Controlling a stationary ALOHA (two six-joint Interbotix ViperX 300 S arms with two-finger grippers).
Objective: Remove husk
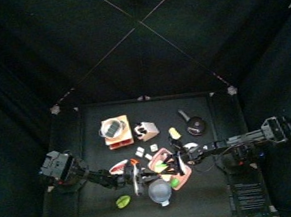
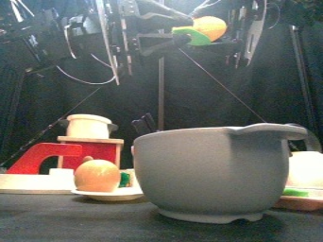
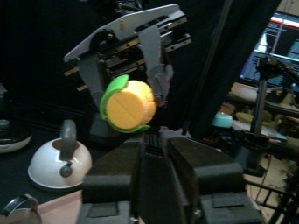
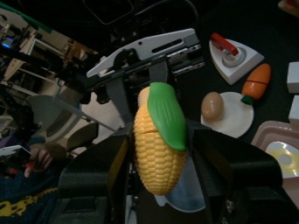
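Grey bowl sits nearest, right at the front edge of the table; an onion on a small plate is just beside it, a toy kettle lies further back — none of it in play. Up above all that, the right gripper is clamped round the lower half of the corn cob, held in the air over the table; a green husk strip still covers its upper part. Left gripper faces the cob's end, jaws spread wide, touching nothing. To do this well — right holds steady; left should close on the husk's free edge only, not the kernels; then peel along the cob, away from the holding jaws; risk is pinching the cob and tugging it loose.
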